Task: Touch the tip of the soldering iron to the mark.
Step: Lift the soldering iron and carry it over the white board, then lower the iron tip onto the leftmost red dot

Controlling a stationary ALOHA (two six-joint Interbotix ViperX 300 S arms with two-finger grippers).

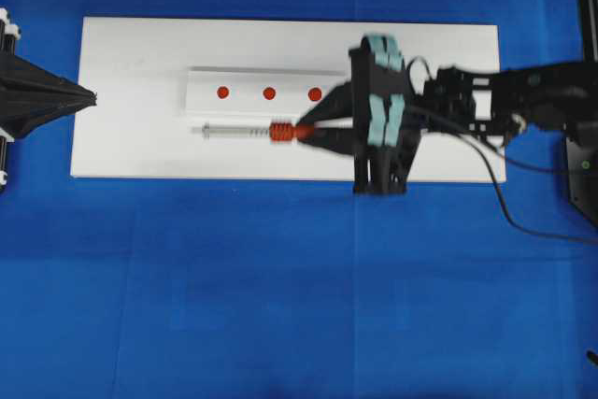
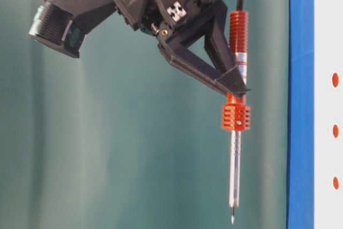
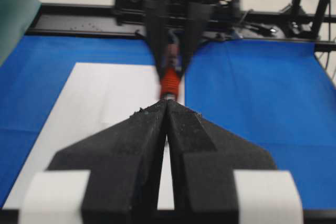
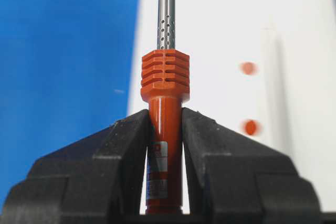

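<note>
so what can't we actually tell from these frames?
- Soldering iron tip: cut off by the top edge in right wrist view.
- Three red marks: only two, blurred, in right wrist view.
- Iron: mostly hidden behind the shut left gripper fingers in left wrist view.

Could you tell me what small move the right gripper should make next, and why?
Probably swing the soldering iron toward the marks: the right gripper is shut on its handle, but the shaft lies beside the row of red dots, its tip touching none.
</note>
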